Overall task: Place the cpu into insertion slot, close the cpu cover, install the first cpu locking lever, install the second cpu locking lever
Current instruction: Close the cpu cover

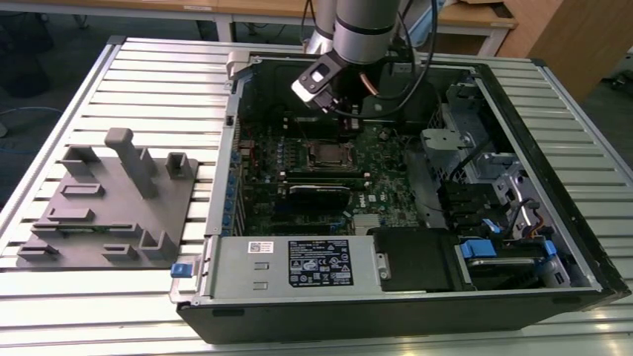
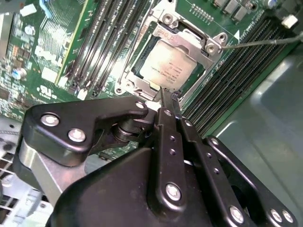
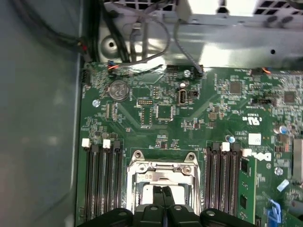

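Observation:
The cpu [image 2: 169,66] lies flat in the insertion slot [image 2: 127,86], its dull silver top showing through the window of the cpu cover [image 2: 188,39], which lies down over it. My gripper [image 2: 166,97] is shut with its two fingers pressed together and nothing between them, the tips at the socket's edge. In the first wrist view the gripper [image 3: 163,193] stands over the cpu cover [image 3: 161,167]. A thin metal locking lever [image 2: 260,42] sticks out from the socket's corner. In the exterior view the arm [image 1: 361,30] reaches down into the case just behind the insertion slot [image 1: 327,154].
Long black memory slots [image 2: 102,45] run along both sides of the socket. Loose cables [image 3: 142,42] hang by the case wall beyond the board. A drive cage [image 1: 465,148] and power supply [image 1: 296,261] crowd the case. A grey fixture [image 1: 109,200] sits at the exterior view's left.

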Action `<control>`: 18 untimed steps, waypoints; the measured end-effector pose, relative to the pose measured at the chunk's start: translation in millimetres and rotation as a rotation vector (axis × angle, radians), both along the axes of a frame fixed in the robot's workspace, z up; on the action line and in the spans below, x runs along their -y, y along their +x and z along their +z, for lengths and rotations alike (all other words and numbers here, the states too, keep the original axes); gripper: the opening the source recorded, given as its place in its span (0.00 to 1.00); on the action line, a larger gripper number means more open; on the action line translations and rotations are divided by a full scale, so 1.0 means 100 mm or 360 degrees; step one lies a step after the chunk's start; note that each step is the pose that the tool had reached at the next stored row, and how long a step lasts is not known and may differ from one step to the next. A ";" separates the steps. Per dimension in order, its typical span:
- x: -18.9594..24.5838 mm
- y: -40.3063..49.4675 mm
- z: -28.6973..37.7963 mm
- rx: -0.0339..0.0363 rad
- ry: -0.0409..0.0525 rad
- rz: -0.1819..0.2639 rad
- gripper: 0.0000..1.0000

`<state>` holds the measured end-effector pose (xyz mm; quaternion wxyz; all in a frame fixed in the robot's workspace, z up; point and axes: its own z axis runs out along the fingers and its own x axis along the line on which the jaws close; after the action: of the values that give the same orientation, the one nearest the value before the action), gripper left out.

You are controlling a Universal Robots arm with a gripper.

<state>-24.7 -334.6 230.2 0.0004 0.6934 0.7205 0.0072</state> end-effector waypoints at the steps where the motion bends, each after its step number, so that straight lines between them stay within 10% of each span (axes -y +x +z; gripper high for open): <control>1: 0.000 0.000 0.000 0.0000 0.0000 0.0024 0.10; 18: 0.000 0.000 -0.007 0.0000 0.0006 0.0429 0.10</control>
<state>-24.7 -334.6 229.5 -0.0019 0.5904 0.8071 0.0087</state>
